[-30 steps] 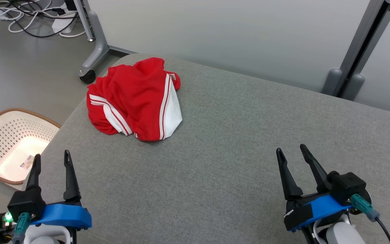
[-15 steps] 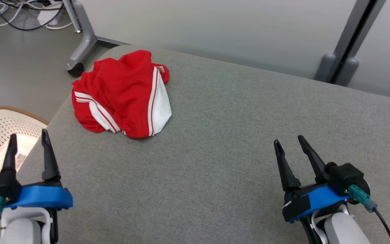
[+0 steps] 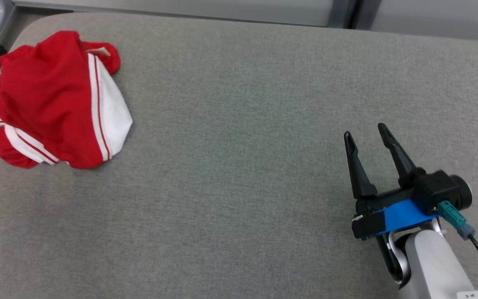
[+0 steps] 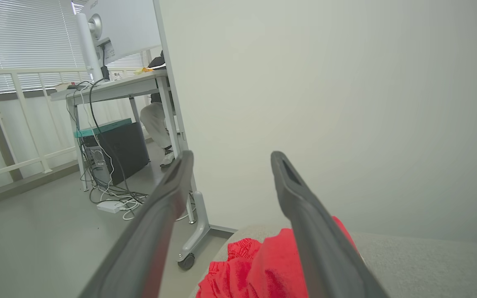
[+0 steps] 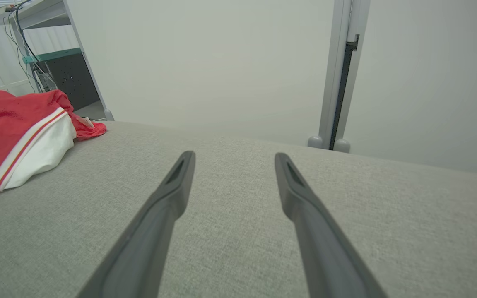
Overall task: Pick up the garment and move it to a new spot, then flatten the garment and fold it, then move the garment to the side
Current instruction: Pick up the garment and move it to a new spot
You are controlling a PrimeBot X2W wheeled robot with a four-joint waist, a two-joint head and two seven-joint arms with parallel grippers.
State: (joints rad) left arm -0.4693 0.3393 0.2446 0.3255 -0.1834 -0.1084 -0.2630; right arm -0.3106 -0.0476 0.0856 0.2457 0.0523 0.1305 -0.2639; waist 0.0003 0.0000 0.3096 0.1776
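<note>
garment (image 3: pixel 52 99), red with white panels and stripes, is found crumpled in a heap at the far left corner of the grey fabric-covered worktop (image 3: pixel 239 124). left gripper (image 4: pixel 232 156) is recorded with fingers spread wide and nothing held, the garment lying just beyond them. right gripper (image 3: pixel 365 130) is likewise spread wide and empty, over bare worktop, well apart from the garment.
</note>
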